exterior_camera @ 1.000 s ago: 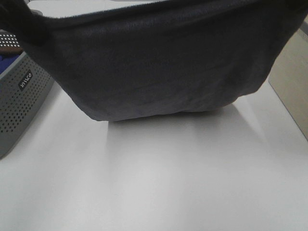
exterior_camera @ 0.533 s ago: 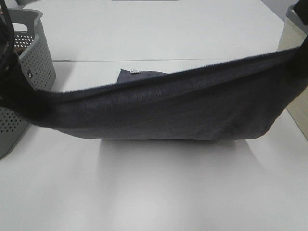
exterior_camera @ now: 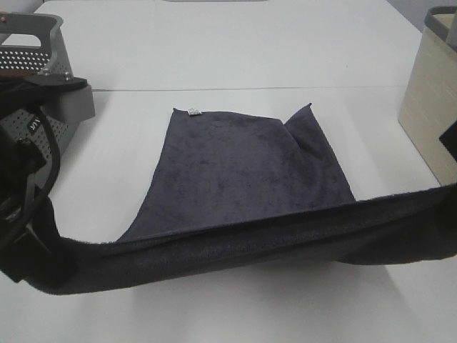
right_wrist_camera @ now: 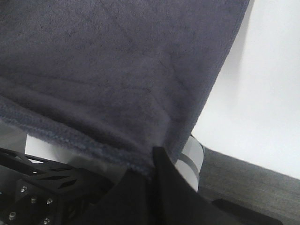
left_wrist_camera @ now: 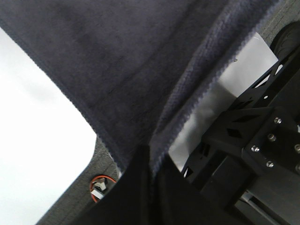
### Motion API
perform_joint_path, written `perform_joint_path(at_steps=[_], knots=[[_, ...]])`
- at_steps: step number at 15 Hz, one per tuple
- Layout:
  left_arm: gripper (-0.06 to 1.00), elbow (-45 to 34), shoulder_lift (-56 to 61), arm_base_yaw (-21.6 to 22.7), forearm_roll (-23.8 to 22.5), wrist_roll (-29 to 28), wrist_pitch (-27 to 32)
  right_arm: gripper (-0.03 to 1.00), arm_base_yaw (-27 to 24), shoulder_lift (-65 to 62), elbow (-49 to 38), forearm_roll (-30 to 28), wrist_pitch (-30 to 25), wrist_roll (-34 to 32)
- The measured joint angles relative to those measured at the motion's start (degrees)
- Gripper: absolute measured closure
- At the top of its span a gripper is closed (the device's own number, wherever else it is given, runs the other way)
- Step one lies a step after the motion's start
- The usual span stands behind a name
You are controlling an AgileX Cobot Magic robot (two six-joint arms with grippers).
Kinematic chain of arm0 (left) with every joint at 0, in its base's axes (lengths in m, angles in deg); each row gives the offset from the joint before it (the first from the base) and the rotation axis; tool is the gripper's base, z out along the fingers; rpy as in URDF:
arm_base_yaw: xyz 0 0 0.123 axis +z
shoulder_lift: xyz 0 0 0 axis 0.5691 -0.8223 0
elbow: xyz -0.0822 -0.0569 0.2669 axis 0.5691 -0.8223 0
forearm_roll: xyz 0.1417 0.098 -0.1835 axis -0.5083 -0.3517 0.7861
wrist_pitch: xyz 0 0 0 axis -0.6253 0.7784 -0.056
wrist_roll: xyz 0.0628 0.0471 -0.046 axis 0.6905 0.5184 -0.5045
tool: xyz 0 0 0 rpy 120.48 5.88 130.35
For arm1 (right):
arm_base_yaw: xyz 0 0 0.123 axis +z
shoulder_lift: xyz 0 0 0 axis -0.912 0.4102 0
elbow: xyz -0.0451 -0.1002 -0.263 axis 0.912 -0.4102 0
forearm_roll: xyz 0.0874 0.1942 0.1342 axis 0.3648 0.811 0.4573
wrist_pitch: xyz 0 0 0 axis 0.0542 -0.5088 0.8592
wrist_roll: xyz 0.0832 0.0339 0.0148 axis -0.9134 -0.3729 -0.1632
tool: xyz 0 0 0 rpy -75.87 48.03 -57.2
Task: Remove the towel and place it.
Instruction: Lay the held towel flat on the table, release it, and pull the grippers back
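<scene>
Shows a large rectangular dark charcoal-grey terry cloth towel (exterior_camera: 243,168), its far half spread flat on the white table (exterior_camera: 235,314), with a small white tag (exterior_camera: 193,111) at the far-left corner. Looks folded over at the far-right corner, though hard to tell. Lifted along the near edge into a taut band stretched from left to right, pinched at both ends.

A grey perforated basket (exterior_camera: 32,23) stands at the left edge of the white table (exterior_camera: 235,57). A beige bin (exterior_camera: 427,107) with a grey rim stands by its right edge.
</scene>
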Motion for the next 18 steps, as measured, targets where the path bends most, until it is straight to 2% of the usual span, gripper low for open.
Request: perform_joint_path(at_steps=[2, 5, 9, 10, 15, 18], knots=[[0.94, -1.89, 0.00, 0.00, 1.78, -3.67, 0.00, 0.96, 0.00, -1.60, -2.92, 1.32, 0.06, -1.38], [0.94, -5.67, 0.00, -0.40, 5.67, -4.35, 0.40, 0.96, -0.29, -2.06, -7.45, 2.58, 0.06, -1.43], [0.94, -9.34, 0.06, -7.85, 6.42, -4.58, 0.11, 0.96, -0.57, -2.06, -12.72, 2.92, -0.06, -1.49], [0.94, -9.85, 0.06, -8.54, 6.65, -4.98, 0.06, 0.96, -0.57, -2.06, -13.69, 3.04, 0.00, -1.49], [0.94, -10.60, -2.06, -8.71, 8.02, -5.84, -0.11, 0.96, -0.57, -2.06, -18.33, 3.50, 0.06, -1.43], [0.94, -10.77, -7.56, -8.71, 9.22, -3.78, -0.29, 0.96, -0.57, -1.32, -20.91, 3.61, 1.38, -1.43]])
